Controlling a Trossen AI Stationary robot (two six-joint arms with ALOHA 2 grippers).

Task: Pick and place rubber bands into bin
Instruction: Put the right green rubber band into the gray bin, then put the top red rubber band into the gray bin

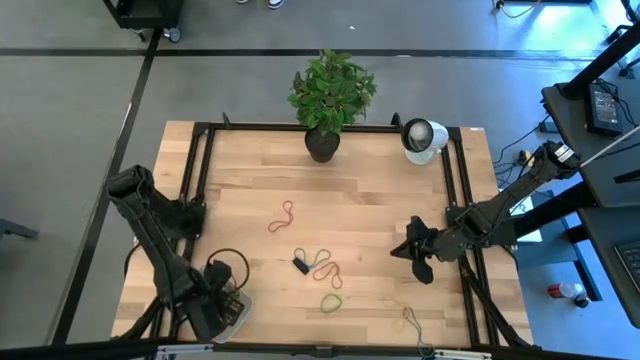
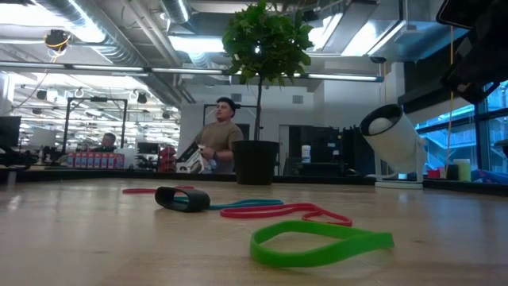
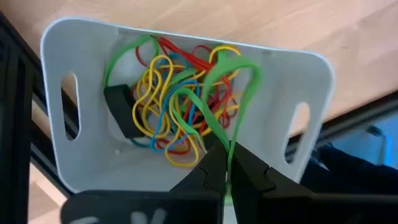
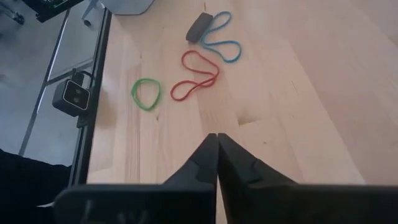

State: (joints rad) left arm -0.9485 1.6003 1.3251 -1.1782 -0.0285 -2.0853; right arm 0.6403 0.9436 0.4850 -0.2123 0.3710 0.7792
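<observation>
1. My left gripper hangs over the bin at the table's 7 o'clock corner, fingers pinching a green band draped into the rubber bands piled there;
2. My right gripper waits at 3 o'clock, fingers pressed together, empty;
3. Loose bands lie mid-table: green loop, red loop.

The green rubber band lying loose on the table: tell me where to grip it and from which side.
Pinch one strand of the green rubber band from straight above. It lies as a flat open loop on the wood, apart from the red band, so probably any side works.
</observation>
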